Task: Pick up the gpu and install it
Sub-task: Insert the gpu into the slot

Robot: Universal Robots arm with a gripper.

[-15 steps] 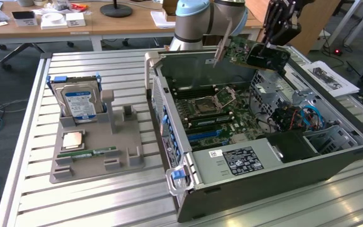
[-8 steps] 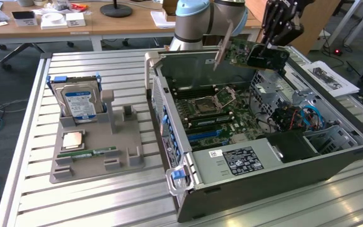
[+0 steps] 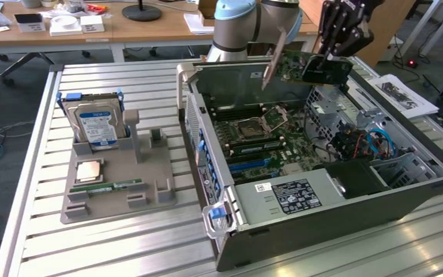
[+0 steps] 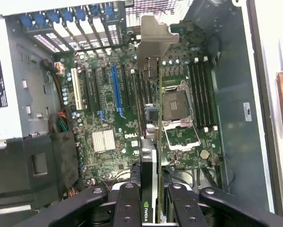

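Observation:
The gpu (image 3: 297, 66) is a flat card with a green board, a dark cooler and a silvery bracket at one end. It hangs in the air above the back of the open computer case (image 3: 283, 231), with my gripper (image 3: 331, 57) shut on its dark cooler end. In the wrist view the gpu (image 4: 153, 123) shows edge-on between my fingers (image 4: 127, 208), its silvery bracket (image 4: 155, 40) pointing away from me. It hovers over the motherboard (image 4: 103, 118), between the expansion slots (image 4: 117, 90) and the CPU socket (image 4: 179, 111), touching nothing.
A grey holder (image 3: 117, 199) on the slatted table at the exterior view's left carries a blue-labelled hard drive (image 3: 97, 126), a CPU (image 3: 89, 170) and a green RAM stick (image 3: 117, 187). Cables (image 3: 364, 144) and a silvery-grey power supply (image 3: 299, 196) crowd the case.

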